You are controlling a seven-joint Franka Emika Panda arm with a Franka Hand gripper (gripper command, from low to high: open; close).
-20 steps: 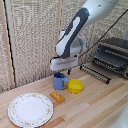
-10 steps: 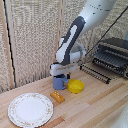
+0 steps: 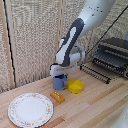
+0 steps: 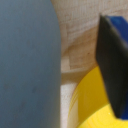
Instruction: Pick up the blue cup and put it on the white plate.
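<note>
Cup under the gripper, grasp not yet confirmed

Left to right in the exterior view: plate [image 3: 30, 109] near left, cup [image 3: 60, 81] mid-table, yellow bowl [image 3: 76, 86] just right of it. The gripper [image 3: 58, 73] sits over the cup; probably the grasp step, closing gently next. The wrist view alone shows one blue-tipped finger [image 4: 114, 60] apart from the cup wall [image 4: 27, 65]; whether it is clamped I cannot tell.
</note>
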